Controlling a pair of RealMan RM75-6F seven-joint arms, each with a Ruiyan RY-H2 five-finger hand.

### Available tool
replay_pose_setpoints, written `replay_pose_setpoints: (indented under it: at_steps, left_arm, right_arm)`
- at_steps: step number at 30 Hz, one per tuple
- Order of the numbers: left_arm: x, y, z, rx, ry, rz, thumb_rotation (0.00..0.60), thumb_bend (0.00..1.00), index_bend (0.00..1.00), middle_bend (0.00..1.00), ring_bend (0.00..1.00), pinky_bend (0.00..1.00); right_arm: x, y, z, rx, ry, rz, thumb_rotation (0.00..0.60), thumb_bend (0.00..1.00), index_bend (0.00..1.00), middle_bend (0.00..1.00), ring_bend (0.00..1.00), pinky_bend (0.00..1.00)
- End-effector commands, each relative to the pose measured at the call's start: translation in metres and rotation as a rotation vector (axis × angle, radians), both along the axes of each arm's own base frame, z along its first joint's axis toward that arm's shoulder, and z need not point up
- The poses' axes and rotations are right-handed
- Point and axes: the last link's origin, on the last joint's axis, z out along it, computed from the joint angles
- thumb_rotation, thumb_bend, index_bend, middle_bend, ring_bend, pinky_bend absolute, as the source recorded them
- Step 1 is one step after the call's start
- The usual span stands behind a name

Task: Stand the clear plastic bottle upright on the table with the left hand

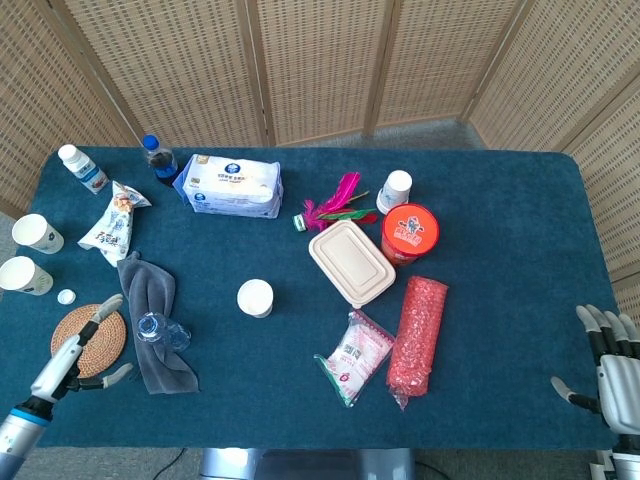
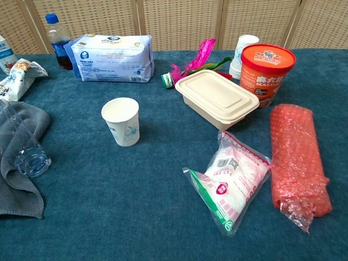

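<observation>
Only the head view shows left hand (image 1: 72,358) beside clear bottle (image 1: 162,331)

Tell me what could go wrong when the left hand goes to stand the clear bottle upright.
1. The clear plastic bottle lies on the grey towel, so soft folds may let it roll or tip.
2. The left hand, open over the woven coaster, might drag that towel while reaching.
3. The paper cup stands close and could be knocked.

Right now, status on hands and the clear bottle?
Left hand open over woven coaster, short of bottle. Right hand open at table edge. Clear bottle lying on grey towel, untouched.
</observation>
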Motion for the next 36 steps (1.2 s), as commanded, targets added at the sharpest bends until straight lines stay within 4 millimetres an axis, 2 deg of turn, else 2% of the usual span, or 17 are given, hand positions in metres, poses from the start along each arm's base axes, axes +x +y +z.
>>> replay_pose_setpoints:
  at_steps: [1, 18, 36]
  left_arm:
    - [0.001, 0.005, -0.007, -0.009, -0.013, -0.022, 0.531, 0.32, 0.0, 0.0, 0.0, 0.0]
    - [0.002, 0.026, -0.041, -0.056, -0.114, -0.029, 0.531, 0.32, 0.0, 0.0, 0.0, 0.0]
    - [0.004, 0.036, -0.06, -0.092, -0.233, -0.034, 0.529, 0.32, 0.0, 0.0, 0.0, 0.0]
  right_arm:
    - [0.0, 0.001, 0.001, -0.003, -0.002, 0.0, 0.6, 0.0, 0.0, 0.0, 0.0, 0.0]
    - [-0.003, 0.009, 0.01, -0.025, -0.003, -0.014, 0.6, 0.0, 0.0, 0.0, 0.0, 0.0]
    - [-0.001, 0.013, 0.014, -0.036, -0.012, -0.018, 0.6, 0.0, 0.0, 0.0, 0.0, 0.0]
